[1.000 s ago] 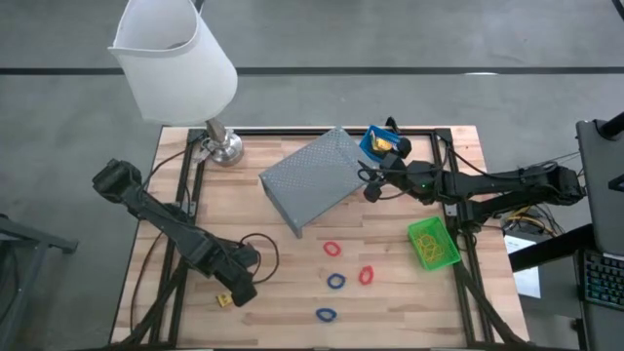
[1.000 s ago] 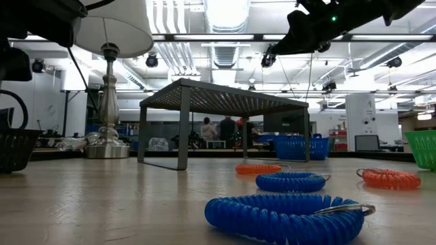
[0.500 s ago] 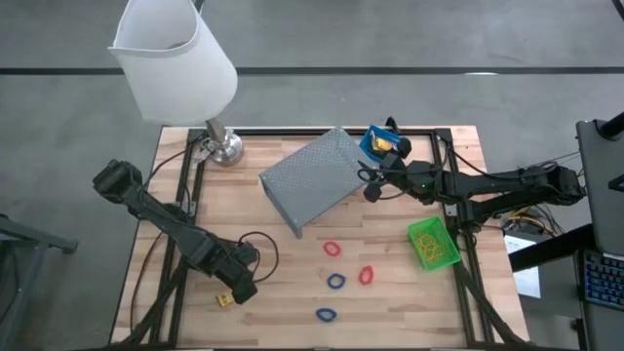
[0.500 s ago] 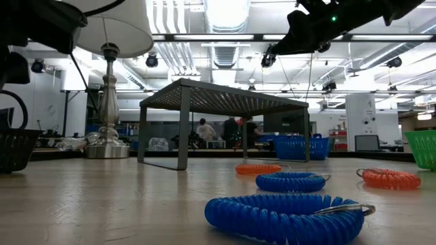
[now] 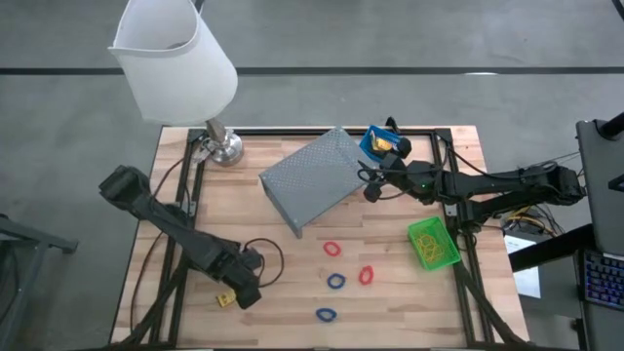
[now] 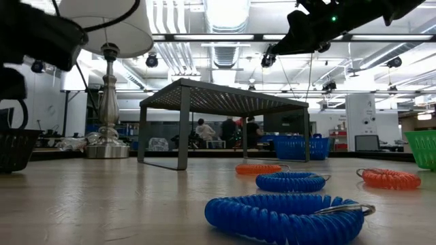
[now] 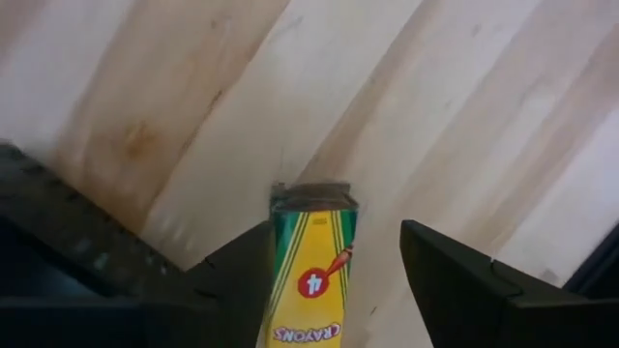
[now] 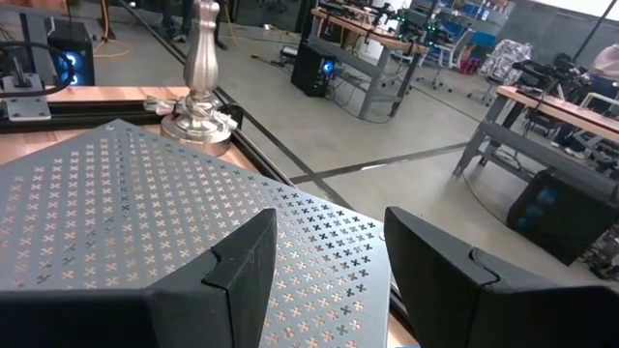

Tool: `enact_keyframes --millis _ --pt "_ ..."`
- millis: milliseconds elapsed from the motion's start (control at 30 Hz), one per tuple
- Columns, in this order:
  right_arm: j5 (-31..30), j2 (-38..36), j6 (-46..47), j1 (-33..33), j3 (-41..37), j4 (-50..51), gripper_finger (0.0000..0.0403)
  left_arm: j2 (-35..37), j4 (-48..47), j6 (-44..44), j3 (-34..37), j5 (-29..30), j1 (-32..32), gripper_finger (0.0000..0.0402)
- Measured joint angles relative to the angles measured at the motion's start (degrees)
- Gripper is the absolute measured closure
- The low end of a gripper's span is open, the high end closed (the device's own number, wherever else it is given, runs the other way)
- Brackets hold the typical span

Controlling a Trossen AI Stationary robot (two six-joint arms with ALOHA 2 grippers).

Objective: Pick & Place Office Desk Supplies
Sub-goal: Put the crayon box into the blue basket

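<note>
A small yellow crayon box [image 7: 309,275] lies flat on the wooden table near its front left; in the high view it is the yellow piece [image 5: 225,299]. My left gripper [image 7: 334,290] points down over it, open, one finger on each long side. My right gripper [image 5: 370,185] hovers open above the grey perforated shelf [image 5: 312,180], holding nothing. Red loops [image 5: 332,249] [image 5: 366,275] and blue loops [image 5: 335,282] [image 5: 326,314] lie on the table. A blue bin [image 5: 382,142] holds a yellow piece, a green bin [image 5: 432,244] stands at the right, and a black bin [image 6: 13,150] shows in the low view. My left gripper comes at the crayon box from above, its fingers lying along the box's long sides. One finger [image 7: 237,280] stands right against one long edge [image 7: 275,261]; whether it touches I cannot tell. The other finger [image 7: 455,285] is clear of the box, which lies flat on the table.
A white-shaded lamp [image 5: 175,58] stands on its metal base [image 5: 222,148] at the far left corner. A black cable [image 5: 263,255] loops beside my left arm. Bare wood lies between the shelf and the loops.
My left arm has sunk a little toward the yellow crayon box. My right arm has kept still, and nothing on the table has moved.
</note>
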State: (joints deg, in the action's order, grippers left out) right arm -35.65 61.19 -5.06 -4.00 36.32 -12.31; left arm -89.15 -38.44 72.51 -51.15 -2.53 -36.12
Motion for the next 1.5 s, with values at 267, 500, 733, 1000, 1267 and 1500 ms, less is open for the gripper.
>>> enact_keyframes --millis 267,500,733,1000,1267,1500 --pt "0.01 -0.02 0.11 0.0 0.0 0.01 0.0211 -4.73 -6.97 2.13 -5.94 -1.41 0.18 0.0185" --pt "0.01 -0.02 0.02 0.01 0.0 0.01 0.0211 -9.24 -9.04 2.36 -9.08 -1.12 0.22 0.0185" --pt "0.01 -0.04 0.08 0.01 0.0 0.01 0.0211 -10.4 -10.78 2.38 -8.53 -3.13 0.36 0.0185" --pt "0.01 -0.04 0.12 0.01 0.0 0.01 0.0211 -10.4 -8.67 2.32 -8.55 -3.3 0.4 0.0185" --pt "0.01 -0.04 0.11 0.01 0.0 0.01 0.0211 -11.27 -8.3 -0.22 -8.47 -3.34 0.42 0.0184" --pt "0.01 -0.04 0.0 -0.01 0.0 0.01 0.0211 -13.43 -8.1 -1.11 -8.38 -4.95 0.6 0.0183"
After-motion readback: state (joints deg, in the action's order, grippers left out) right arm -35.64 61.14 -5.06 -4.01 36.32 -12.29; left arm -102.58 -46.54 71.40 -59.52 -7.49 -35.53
